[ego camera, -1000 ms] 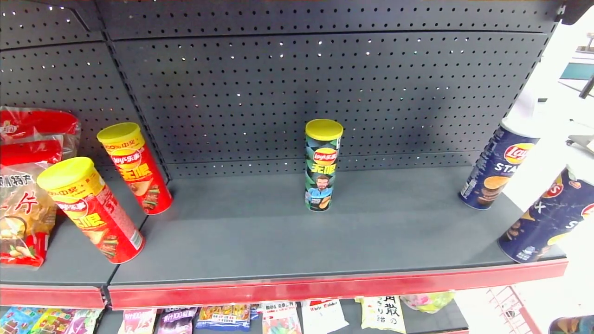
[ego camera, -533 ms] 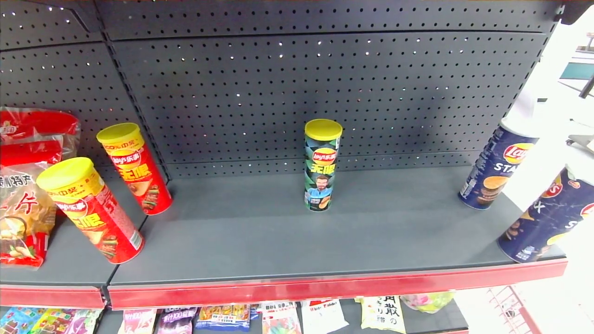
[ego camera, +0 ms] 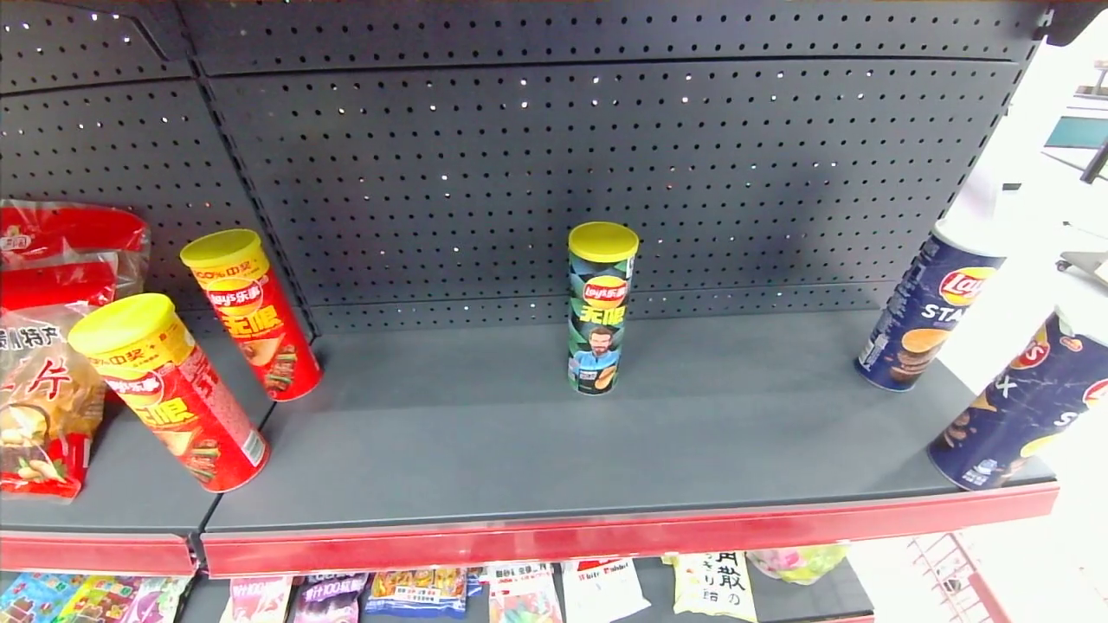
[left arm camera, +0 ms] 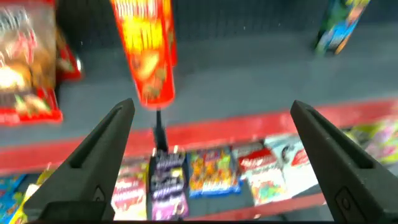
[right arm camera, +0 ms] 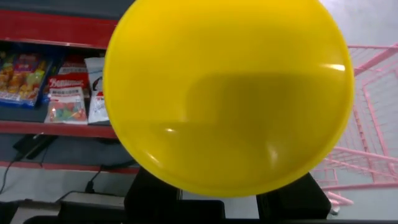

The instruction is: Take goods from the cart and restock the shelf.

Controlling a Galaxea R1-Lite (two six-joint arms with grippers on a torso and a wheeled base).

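A chips can with a yellow lid [right arm camera: 227, 93] stands between the dark fingers [right arm camera: 155, 199] of my right gripper [right arm camera: 227, 208], which is shut on it, in front of the lower shelves. My left gripper [left arm camera: 212, 107] is open and holds nothing. It hangs before the shelf's red front edge [left arm camera: 249, 124], near a red chips can [left arm camera: 146, 50]. On the grey shelf [ego camera: 537, 450] a green can with a yellow lid [ego camera: 599, 307] stands upright at the middle back. Two red cans [ego camera: 251, 311] [ego camera: 164, 389] stand at the left and two blue cans [ego camera: 926, 307] [ego camera: 1021, 407] at the right.
Red snack bags [ego camera: 52, 346] lie at the far left of the shelf. Small packets [ego camera: 519, 593] fill the shelf below. A pink wire cart [right arm camera: 373, 124] stands to the right. Wide bare shelf lies around the green can.
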